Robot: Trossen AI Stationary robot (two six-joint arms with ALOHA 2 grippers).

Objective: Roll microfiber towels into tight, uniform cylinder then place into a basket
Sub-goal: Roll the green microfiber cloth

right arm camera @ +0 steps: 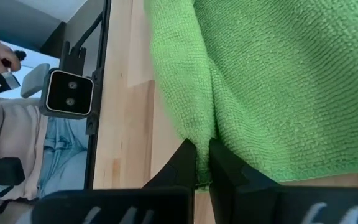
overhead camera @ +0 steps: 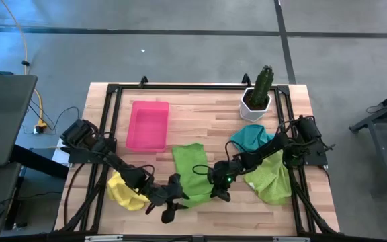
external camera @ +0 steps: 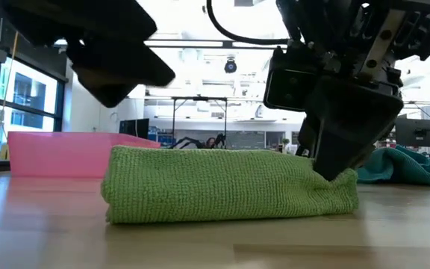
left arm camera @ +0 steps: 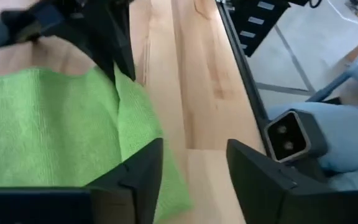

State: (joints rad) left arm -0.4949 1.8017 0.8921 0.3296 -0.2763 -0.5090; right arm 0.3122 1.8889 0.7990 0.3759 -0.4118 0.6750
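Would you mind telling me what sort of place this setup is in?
Probably a robotics lab or open workshop: a wooden table boxed in a black frame on bare concrete floor, with monitors and another arm rig in the room behind.

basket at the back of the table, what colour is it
Bright pink basket, clearest in the high view.

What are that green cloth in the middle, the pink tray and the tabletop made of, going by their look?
The folded lime green cloth looks like microfiber or terry: a dense, nubby, matte weave that slumps softly. The shallow pink rectangular tray seems to be moulded plastic: smooth, uniformly bright, thin low walls. The pale tabletop appears to be wood, probably joined strips, given its parallel boards and grain; its faint sheen suggests a sealed finish.
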